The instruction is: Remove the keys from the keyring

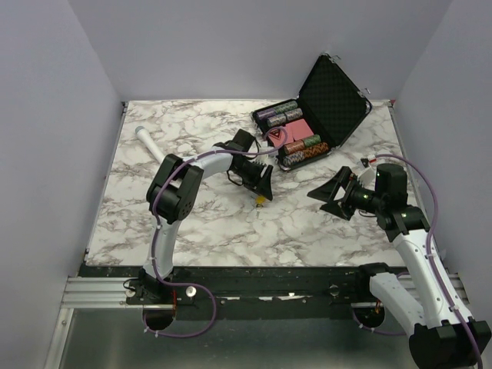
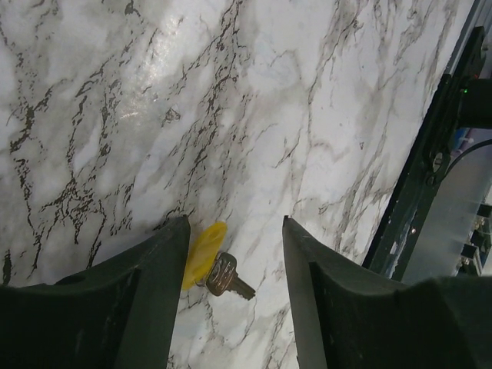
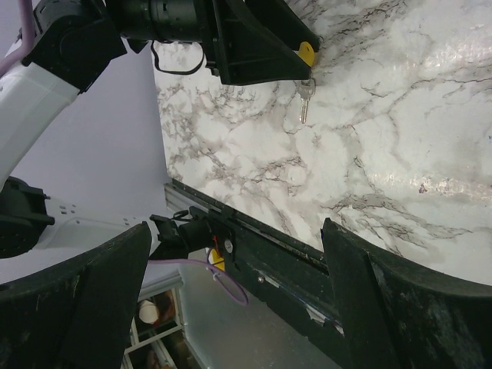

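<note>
– Closing on that key (image 2: 204,255) right now, would it work? The left gripper (image 2: 234,224) is about half open. The yellow head lies low in the left wrist view, right against the finger on the left of the frame and not in the middle of the gap.
– I would not shut yet. As I judge it, the fingers should first shift toward the left of that frame so the yellow head sits between them. Otherwise one finger just pushes it along the table (image 1: 192,223).
– And the ring?
– I cannot make it out. A short silver piece (image 2: 229,280) sticks out from the yellow head toward the lower right. The ring is probably at that joint, but it is too small to tell.
– The right gripper (image 3: 237,231)?
– Spread wide and holding nothing, right of centre in the top view, well apart from the key. I think it will have to come over and hold the silver side while the left one holds the yellow head.
– What is the surface like?
– Marble-patterned and smooth, with a sheen. A flat key will likely slide on it and be hard to lift, so pinch the edges of the head low down.
– Anything around?
– An open black case (image 1: 338,88) with chips (image 1: 296,134) at the upper right and a white microphone (image 1: 146,138) at the upper left. Plain pale walls on three sides, and a black rail (image 1: 269,296) along the bottom.
</note>
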Tool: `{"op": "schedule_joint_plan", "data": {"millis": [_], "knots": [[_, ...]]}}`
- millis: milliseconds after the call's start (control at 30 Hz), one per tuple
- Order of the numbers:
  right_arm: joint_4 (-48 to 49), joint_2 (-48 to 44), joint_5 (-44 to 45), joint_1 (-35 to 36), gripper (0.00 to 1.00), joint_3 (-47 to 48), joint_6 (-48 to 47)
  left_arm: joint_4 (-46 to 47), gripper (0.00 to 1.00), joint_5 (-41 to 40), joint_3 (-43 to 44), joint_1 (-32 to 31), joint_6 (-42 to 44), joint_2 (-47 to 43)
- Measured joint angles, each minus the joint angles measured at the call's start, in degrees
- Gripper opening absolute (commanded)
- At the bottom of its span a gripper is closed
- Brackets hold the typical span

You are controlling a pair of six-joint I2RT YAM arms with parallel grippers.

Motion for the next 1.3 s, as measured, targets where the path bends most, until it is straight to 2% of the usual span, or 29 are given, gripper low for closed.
{"op": "schedule_joint_plan", "data": {"millis": [233,533,633,667,700,1033,1300], "knots": [[-0.02,-0.02,-0.17,0.0,1.0,0.0,-0.04,-2.16,0.52,1.01,0.17,0.0,1.44,0.55],[-0.02,-0.02,-0.39,0.0,1.0,0.0,-0.37,-4.13,0.35,1.79,1.66,0.0,3.06,2.1],[0.0,-0.02,-0.42,0.0,1.0,0.0,-0.37,-4.74,0.17,1.9,1.97,0.0,3.32,2.47],[0.02,-0.02,-0.44,0.0,1.0,0.0,-0.37,-4.85,0.05,1.95,1.97,0.0,3.48,2.51],[0.0,-0.02,-0.44,0.0,1.0,0.0,-0.37,-4.96,0.0,1.95,1.97,0.0,3.63,2.56],[0.04,0.13,-0.55,0.0,1.0,0.0,-0.37,-4.42,0.0,1.9,1.29,0.0,3.52,2.05],[0.07,1.03,-1.33,0.0,1.0,2.34,0.04,-4.17,0.0,0.52,-1.27,0.0,-0.17,-7.96]]}}
